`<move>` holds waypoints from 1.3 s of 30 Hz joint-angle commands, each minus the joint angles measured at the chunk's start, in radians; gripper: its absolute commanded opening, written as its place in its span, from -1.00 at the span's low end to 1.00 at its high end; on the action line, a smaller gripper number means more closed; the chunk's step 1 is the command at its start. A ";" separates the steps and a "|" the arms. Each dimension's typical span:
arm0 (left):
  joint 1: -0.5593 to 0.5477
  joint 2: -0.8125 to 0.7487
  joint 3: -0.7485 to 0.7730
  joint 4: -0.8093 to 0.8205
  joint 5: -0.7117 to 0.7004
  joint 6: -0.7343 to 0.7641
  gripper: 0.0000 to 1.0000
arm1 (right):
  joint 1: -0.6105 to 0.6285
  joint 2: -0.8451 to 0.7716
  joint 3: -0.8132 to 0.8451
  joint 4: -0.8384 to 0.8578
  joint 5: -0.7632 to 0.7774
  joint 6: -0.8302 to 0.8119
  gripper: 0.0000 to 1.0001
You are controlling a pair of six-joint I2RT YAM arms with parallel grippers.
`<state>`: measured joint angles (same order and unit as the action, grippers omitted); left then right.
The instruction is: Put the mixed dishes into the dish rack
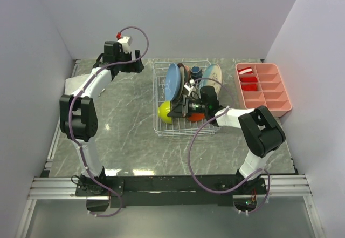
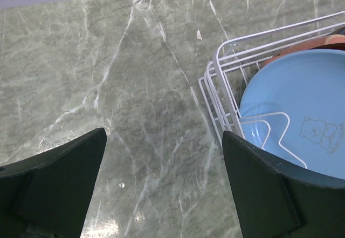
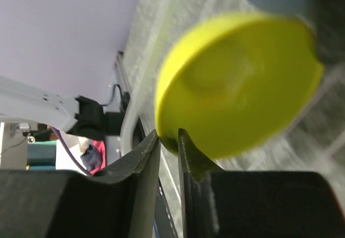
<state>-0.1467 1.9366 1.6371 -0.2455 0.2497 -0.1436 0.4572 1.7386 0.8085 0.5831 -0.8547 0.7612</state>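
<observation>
Yellow-green bowl (image 1: 165,112) sits on edge in the near-left corner of the dish rack (image 1: 186,134), near the blue plate (image 1: 172,81). Right gripper (image 3: 168,135) is at its rim, fingers nearly together with a thin slit between; can't tell if pinching. I'd open fully, then back out straight so the bowl doesn't tip. Left gripper (image 2: 164,135) is spread wide and empty over the table, just outside the rack.

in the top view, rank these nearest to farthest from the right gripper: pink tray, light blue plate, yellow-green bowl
From the right gripper:
1. yellow-green bowl, at its fingertips, in the near left corner of the dish rack.
2. light blue plate, upright at the rack's far left.
3. pink tray, outside the rack, far to the right.
</observation>
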 commanded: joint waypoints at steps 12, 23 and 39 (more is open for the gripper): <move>-0.031 0.005 0.010 0.060 0.036 -0.024 0.90 | -0.086 -0.178 0.009 -0.577 0.177 -0.342 -0.31; -0.048 0.022 0.032 0.089 0.045 -0.040 0.90 | -0.069 -0.402 0.146 -0.816 0.250 -0.691 -0.33; -0.053 -0.157 0.064 0.032 -0.164 0.033 0.93 | -0.142 -0.476 0.308 -0.793 0.566 -0.676 0.51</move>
<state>-0.2008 1.9160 1.6478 -0.2325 0.1528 -0.1398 0.3981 1.3148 1.0237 -0.2554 -0.4011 -0.0254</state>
